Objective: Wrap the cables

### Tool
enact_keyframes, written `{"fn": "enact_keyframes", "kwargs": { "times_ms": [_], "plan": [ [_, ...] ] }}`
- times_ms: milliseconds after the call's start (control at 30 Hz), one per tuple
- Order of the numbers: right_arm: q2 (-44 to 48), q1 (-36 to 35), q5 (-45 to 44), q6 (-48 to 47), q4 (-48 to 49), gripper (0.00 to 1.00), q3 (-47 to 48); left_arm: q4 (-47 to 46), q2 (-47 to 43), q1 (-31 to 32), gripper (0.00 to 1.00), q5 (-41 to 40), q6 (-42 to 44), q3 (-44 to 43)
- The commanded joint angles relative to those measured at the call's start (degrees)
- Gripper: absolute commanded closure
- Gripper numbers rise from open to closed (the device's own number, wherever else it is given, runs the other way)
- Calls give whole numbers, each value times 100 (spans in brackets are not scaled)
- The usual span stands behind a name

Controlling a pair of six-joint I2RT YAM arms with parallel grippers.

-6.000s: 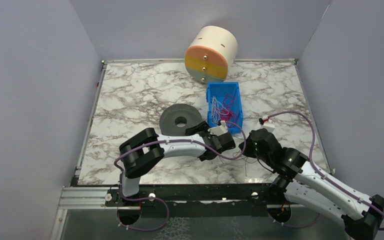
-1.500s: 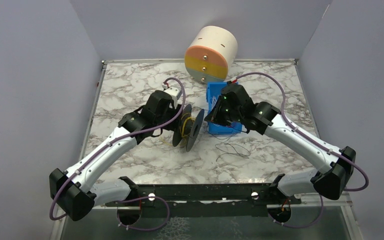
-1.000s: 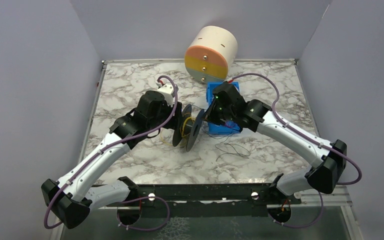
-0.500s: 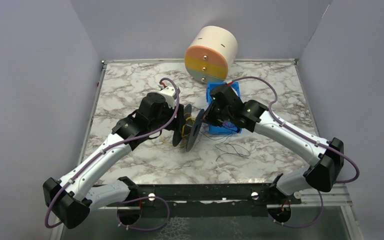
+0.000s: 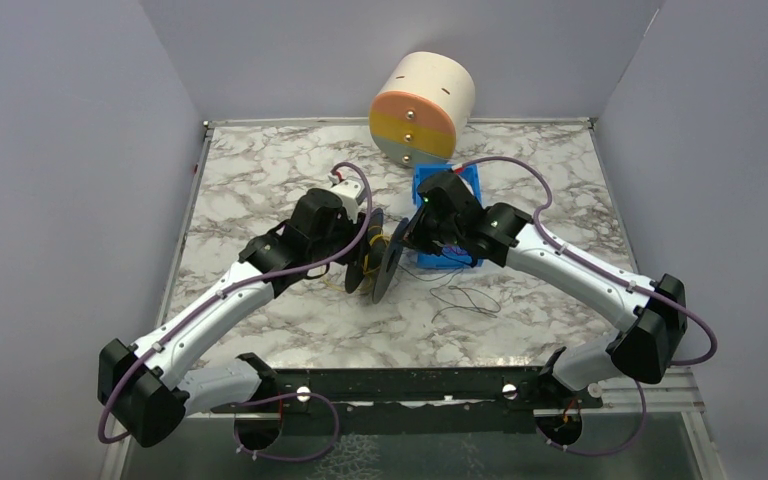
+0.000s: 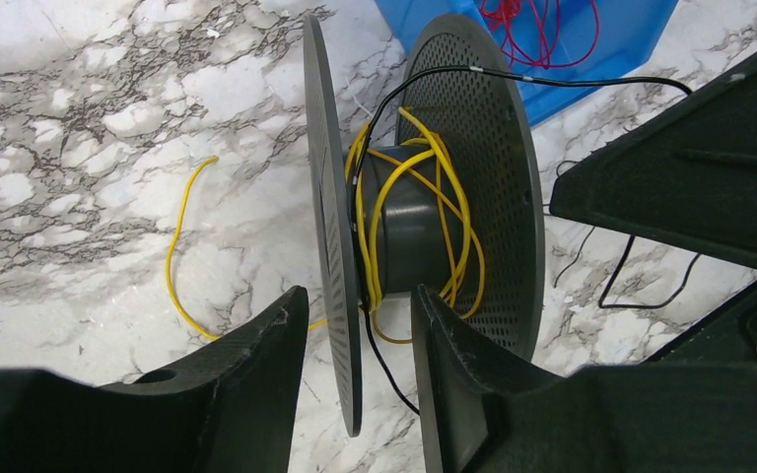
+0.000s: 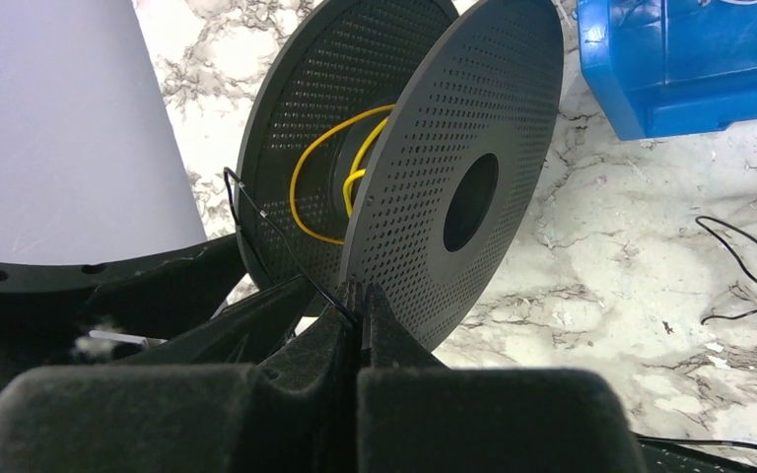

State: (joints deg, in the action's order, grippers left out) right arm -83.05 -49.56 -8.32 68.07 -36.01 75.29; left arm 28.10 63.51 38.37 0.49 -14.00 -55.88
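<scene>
Pinching black cable (image 7: 276, 236) shut in right fingers (image 7: 325, 365), just beside spool (image 6: 473, 148). Straddling one flange with left fingers (image 6: 246, 374), spread, no clamp seen. Noted yellow cable (image 6: 424, 168) looped loosely on hub, tail on counter (image 6: 79, 118). Could tip unclamped spool by sideways pull; could shed slack loops.

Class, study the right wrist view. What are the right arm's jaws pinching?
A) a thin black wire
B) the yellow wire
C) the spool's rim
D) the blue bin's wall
A: the right gripper has its jaws closed on a thin black wire that leads up to the spool.
</scene>
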Motion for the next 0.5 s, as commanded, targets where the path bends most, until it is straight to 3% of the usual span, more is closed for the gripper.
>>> {"fn": "enact_keyframes", "kwargs": {
  "times_ms": [0, 267, 467],
  "plan": [
    [-49, -45, -39, 63, 207, 99, -97, -234, 87, 21, 57, 21, 114, 55],
    [-36, -45, -30, 43, 287, 99, -192, -241, 158, 23, 75, -25, 165, 60],
    [-22, -43, -29, 44, 314, 99, -242, -237, 188, 21, 99, -16, 212, 62]
  ]
}}
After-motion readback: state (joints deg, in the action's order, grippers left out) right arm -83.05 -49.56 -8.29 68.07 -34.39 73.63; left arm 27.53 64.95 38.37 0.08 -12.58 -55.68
